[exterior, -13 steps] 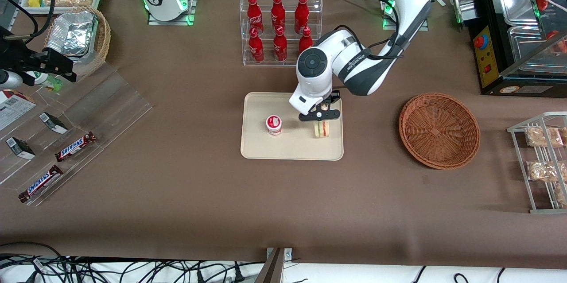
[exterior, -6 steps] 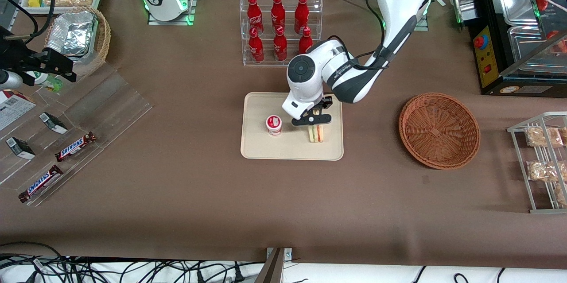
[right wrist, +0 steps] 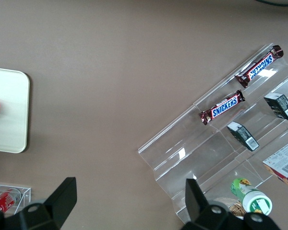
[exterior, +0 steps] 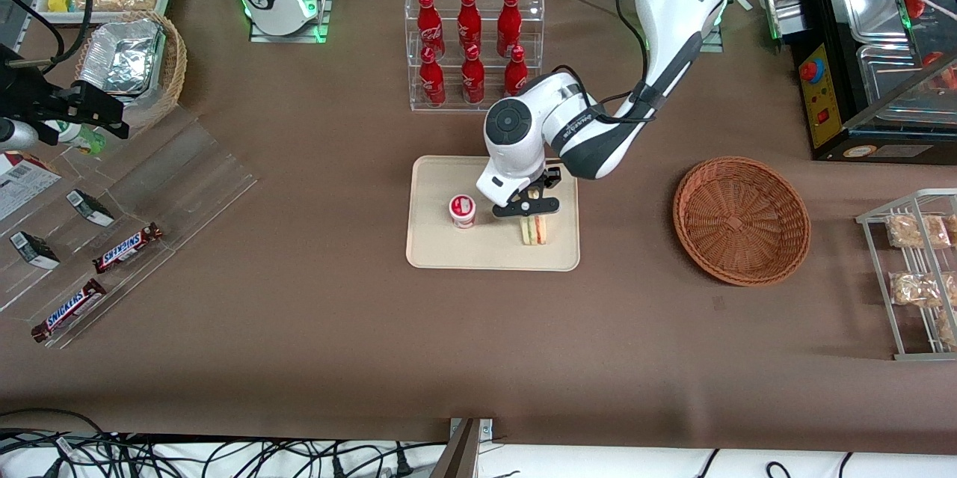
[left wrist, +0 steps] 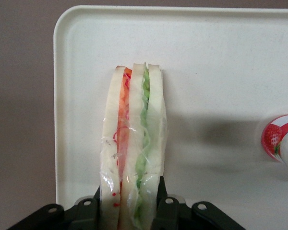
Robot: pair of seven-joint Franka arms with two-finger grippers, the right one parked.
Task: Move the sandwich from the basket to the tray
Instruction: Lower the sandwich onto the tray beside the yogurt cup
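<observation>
Already the sandwich (exterior: 534, 229) stands on edge in the tray (exterior: 434, 250), near its working-arm-side edge beside a small red-and-white cup (exterior: 463, 210), the basket (exterior: 741, 220) lies empty, and the hand (exterior: 528, 209) clasps the sandwich, so only release and retreat remain.

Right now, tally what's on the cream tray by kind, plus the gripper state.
Wrapped triangular wedge sandwich: 1
Red-and-white strawberry cup: 1
Total on the cream-beige plastic tray: 2
Left gripper: over the tray, shut on the sandwich.
</observation>
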